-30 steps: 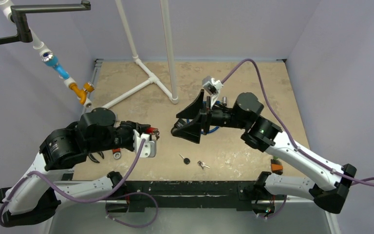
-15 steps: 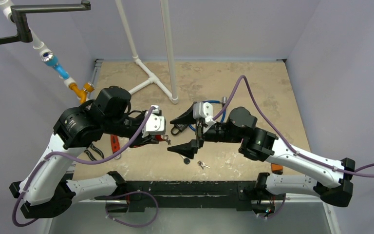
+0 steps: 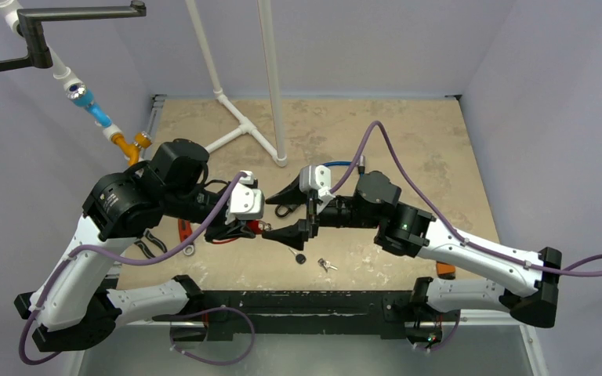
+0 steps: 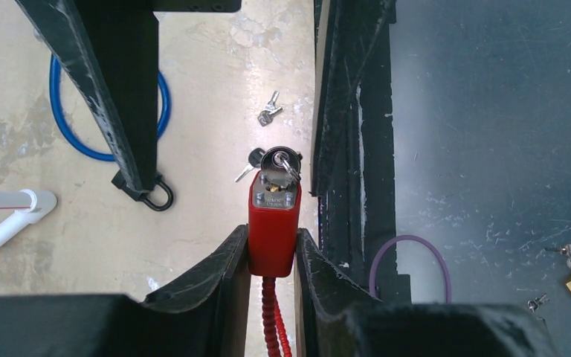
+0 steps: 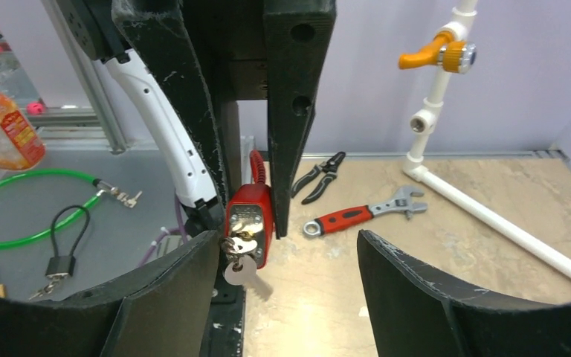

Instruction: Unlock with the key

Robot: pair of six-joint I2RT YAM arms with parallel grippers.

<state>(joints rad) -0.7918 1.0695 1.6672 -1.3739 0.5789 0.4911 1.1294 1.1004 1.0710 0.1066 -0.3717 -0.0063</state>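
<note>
Clamping red padlock [image 4: 273, 227] in left gripper [image 4: 271, 236] near tabletop's [image 3: 407, 133] near edge. Just brought right gripper [image 5: 286, 239] around inserted key [image 5: 244, 274], narrowing, gripping nothing yet; turning likely next.

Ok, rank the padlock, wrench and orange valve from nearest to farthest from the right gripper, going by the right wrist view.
1. Padlock: at the right gripper fingertips, key hanging from it.
2. Wrench: lying beyond, to the right.
3. Orange valve: high on the pipe, far back right.
</note>
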